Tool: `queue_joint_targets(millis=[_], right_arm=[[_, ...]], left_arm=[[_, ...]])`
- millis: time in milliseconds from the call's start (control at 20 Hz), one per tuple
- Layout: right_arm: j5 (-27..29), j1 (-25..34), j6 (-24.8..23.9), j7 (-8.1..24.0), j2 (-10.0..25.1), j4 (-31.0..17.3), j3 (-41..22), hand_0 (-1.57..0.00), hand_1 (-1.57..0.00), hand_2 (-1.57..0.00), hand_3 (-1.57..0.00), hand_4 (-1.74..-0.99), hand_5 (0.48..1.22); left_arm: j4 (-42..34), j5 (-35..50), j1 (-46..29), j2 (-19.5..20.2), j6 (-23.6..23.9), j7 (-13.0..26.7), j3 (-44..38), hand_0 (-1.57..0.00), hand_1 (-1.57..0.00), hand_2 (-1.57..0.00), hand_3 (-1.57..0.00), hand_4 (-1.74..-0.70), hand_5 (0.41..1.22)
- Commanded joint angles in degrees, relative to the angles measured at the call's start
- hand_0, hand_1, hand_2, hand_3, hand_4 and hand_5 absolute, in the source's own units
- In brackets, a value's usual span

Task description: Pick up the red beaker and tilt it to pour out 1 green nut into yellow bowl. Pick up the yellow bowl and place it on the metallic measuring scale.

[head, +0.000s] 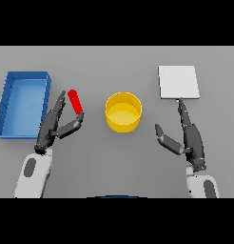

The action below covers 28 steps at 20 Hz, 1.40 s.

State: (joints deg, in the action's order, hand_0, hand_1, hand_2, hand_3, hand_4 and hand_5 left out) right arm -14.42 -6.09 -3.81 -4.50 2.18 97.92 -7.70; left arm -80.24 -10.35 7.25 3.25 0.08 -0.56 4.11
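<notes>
- Left of centre on the grey table (90, 162), your left hand (54, 125) is sitting right at the red beaker (75, 101); fingers are reaching up along its left side, thumb is angling in beneath its lower end; nothing is closed round it yet, as far as I can judge.
- The beaker is standing upright, only looking slanted from your viewpoint; you're wanting fingers and thumb on opposite sides of its middle before lifting.
- The yellow bowl (123, 112) is waiting just right of the beaker; no green nut is showing in it.
- Grip firmly but tip slowly; you're after one nut only.
- Your right hand (185, 136) is resting open, fingertips nearing the metallic measuring scale (179, 82); it's holding nothing.
- The blue tray (6, 102) is sitting just left of your working hand; keep clear of it.
</notes>
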Motion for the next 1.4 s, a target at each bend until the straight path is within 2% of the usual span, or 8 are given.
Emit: queue_joint_targets(millis=[0, 300, 700, 1050, 1100, 1150, 1250, 1350], right_arm=[[0.22, -0.27, 0.17, -0.68, 0.62, -0.29, 0.48, 0.00, 0.00, 0.00, 0.00, -1.281, 0.635], [-0.79, -0.01, -0.42, 0.71, 0.37, -0.29, 0.15, 0.00, 0.00, 0.00, 0.00, -1.269, 0.638], [0.17, -0.83, 0.24, -0.43, 0.53, 0.48, 0.27, 0.00, 0.00, 0.00, 0.00, -1.268, 0.641], [-0.38, -0.51, -0.26, 0.36, 0.88, 0.16, 0.62, 0.00, 0.00, 0.00, 0.00, -1.261, 0.641], [-0.29, -0.43, -0.23, 0.24, 0.90, -0.17, 0.70, 0.00, 0.00, 0.00, 0.00, -1.259, 0.642], [-0.09, -0.36, -0.10, 0.45, 0.75, 0.00, 0.63, 0.00, 0.00, 0.00, 0.00, -1.260, 0.642], [-0.37, -1.15, -0.47, -0.19, 0.63, 0.37, 0.56, 0.00, 0.00, 0.00, 0.00, -1.257, 0.645], [-0.57, -0.61, -0.36, 0.35, 0.50, 0.34, 0.28, 0.00, 0.00, 0.00, 0.00, -1.256, 0.646]], left_arm=[[1.40, -0.09, 1.40, 0.24, 0.42, -0.43, -0.63, 0.00, 0.00, 0.00, 0.00, -1.25, 0.660], [9.47, -0.06, 7.72, -0.32, 1.00, -2.38, -2.20, 0.00, 0.00, 0.00, 0.00, -1.29, 0.685], [18.76, -0.50, 15.37, -0.51, 1.77, -3.04, -3.99, 0.00, 0.00, 0.00, 0.00, -1.29, 0.683], [25.52, 1.15, 19.18, -1.73, 1.97, -7.78, -6.39, 0.00, 0.00, 0.00, 0.00, -1.35, 0.704], [25.70, 1.76, 19.67, -1.62, 2.09, -8.78, -7.09, 0.00, -0.03, -0.07, -0.03, -1.38, 0.724], [26.23, 2.27, 20.02, -2.12, 2.33, -9.08, -7.56, -0.12, -0.15, -0.18, -0.12, -1.41, 0.750], [27.46, 2.63, 21.06, -2.72, 3.66, -7.74, -8.46, -0.44, -0.48, -0.52, -0.55, -1.45, 0.871], [28.04, 1.41, 21.80, -3.01, 4.66, -7.17, -7.99, -0.84, -0.87, -0.90, -0.84, -1.54, 0.997]])
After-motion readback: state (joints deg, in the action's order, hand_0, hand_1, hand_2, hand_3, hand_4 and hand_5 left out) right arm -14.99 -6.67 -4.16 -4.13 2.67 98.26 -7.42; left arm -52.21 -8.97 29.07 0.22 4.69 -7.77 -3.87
